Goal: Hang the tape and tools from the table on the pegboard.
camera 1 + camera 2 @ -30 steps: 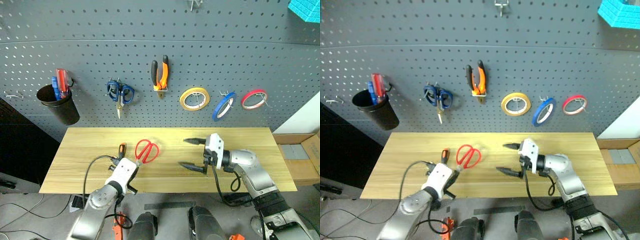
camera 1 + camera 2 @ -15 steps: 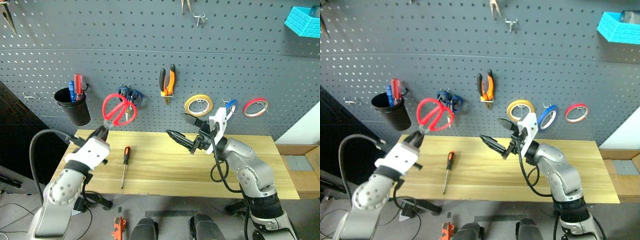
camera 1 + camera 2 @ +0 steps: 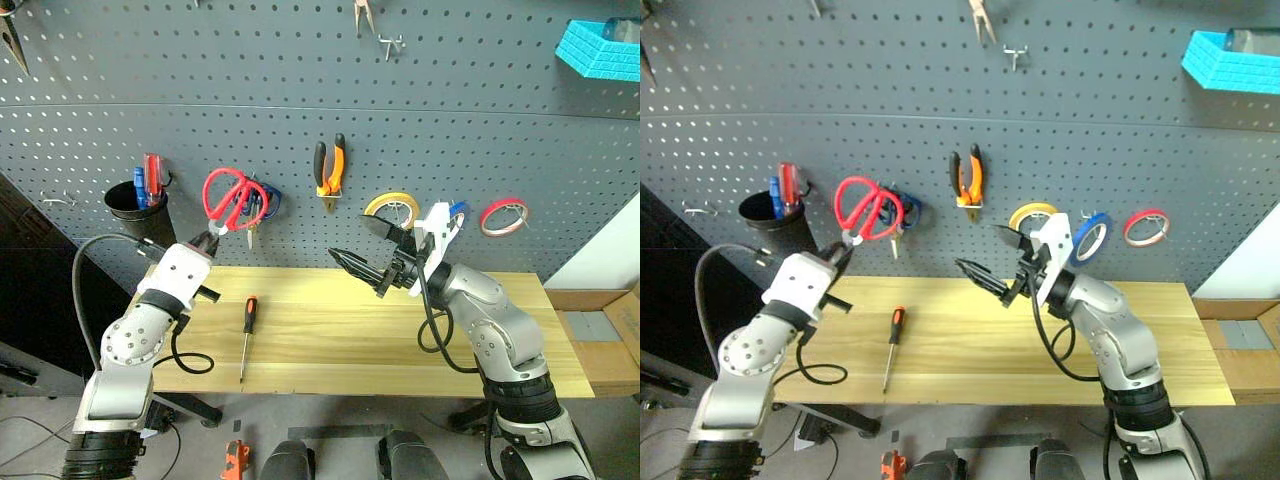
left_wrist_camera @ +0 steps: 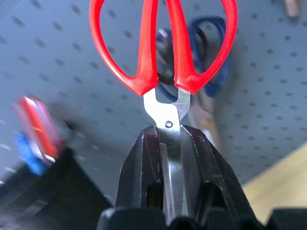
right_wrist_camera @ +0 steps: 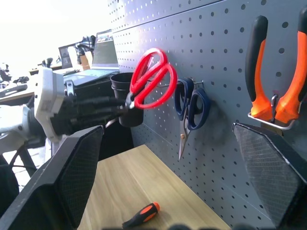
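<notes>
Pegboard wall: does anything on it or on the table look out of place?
Only the slim orange-and-black screwdriver lies loose on the light wood table. The red-handled scissors are held by their blades in the left gripper, handles near the dark grey pegboard, not yet hung.

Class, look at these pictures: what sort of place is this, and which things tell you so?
Probably a workshop or tool bench: a dark grey perforated pegboard with hooks carries orange-and-black-handled pliers and tape rolls, above a light wood-grain table.
</notes>
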Robot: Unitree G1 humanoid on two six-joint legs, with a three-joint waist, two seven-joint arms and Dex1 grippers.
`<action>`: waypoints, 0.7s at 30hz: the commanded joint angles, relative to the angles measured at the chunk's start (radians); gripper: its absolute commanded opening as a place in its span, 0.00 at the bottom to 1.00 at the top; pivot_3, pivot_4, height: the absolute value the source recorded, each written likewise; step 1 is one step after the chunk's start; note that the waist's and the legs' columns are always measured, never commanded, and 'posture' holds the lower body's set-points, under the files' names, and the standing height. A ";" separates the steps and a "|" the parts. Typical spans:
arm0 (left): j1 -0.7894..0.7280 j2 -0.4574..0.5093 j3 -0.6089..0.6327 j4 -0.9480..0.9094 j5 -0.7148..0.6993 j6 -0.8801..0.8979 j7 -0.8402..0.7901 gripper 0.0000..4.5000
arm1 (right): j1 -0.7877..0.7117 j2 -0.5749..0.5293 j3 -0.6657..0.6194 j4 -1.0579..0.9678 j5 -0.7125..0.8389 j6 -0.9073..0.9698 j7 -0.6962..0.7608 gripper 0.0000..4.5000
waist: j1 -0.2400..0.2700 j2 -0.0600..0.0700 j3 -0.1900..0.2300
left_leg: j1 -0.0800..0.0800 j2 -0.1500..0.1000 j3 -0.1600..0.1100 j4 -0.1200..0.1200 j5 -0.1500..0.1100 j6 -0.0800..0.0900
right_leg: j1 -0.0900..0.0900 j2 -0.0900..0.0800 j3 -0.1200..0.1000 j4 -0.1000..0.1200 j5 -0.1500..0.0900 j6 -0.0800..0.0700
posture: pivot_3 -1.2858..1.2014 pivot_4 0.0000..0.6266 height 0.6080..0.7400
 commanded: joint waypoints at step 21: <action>-0.012 -0.014 -0.016 -0.022 -0.037 0.097 -0.046 0.05 | -0.003 -0.005 0.010 -0.015 -0.019 -0.039 0.011 1.00 | -0.007 0.000 -0.008 | 0.003 0.000 0.002 0.000 0.000 0.000 | 0.001 0.000 0.002 0.003 0.000 0.000 | 0.50 0.10 1.00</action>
